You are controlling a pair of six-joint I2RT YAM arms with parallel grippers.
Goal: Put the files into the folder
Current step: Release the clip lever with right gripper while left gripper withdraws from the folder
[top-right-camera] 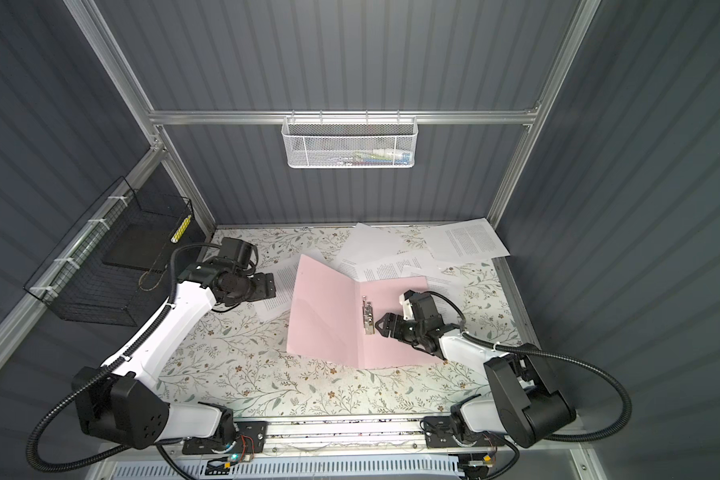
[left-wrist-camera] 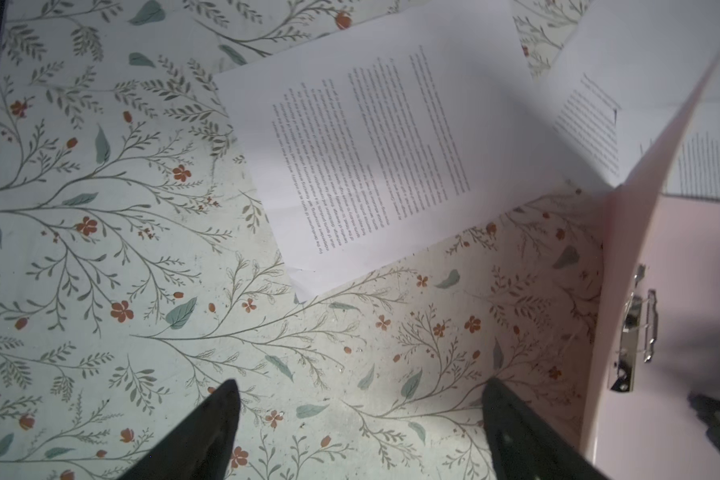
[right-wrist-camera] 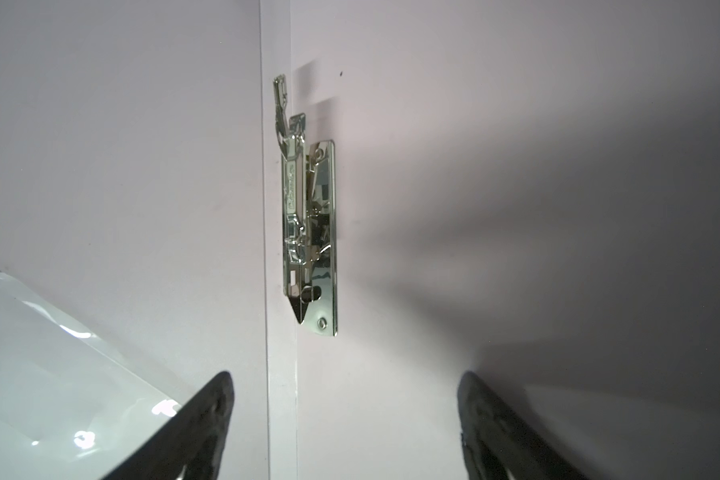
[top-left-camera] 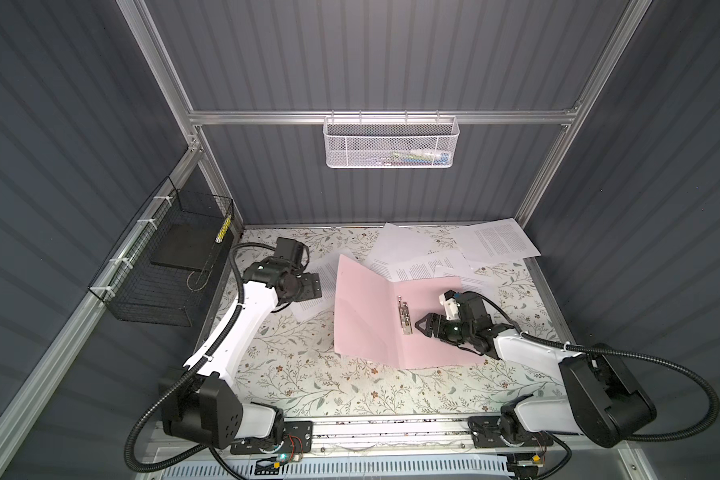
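The pale pink folder is lying open in the middle of the floral table. Its right cover is lying flat, while its left cover is tilting up off the cloth with nothing gripping it. The open side is facing up, presumably so sheets can be slid under the metal clip beside the spine.

The right gripper is hovering low over the flat cover, coming in from about 4 o'clock. Its jaws are spread and empty, pointing toward 9 o'clock straight at the clip, and I take it the lever is the reason for that.

The left gripper is hanging over the cloth at the folder's 9 o'clock, with jaws wide apart and holding nothing. It is sitting just beside the raised cover and near one sheet lying there.

None of the files are in the folder yet. The others are lying scattered and overlapping from 12 to 2 o'clock, a couple of them tucking under the folder's far edge.

As for writing, the sheets are carrying blocks of small black print, far too fine to read from here. The clip's lever is showing some embossed lettering (possibly a maker's mark), but I cannot make it out.
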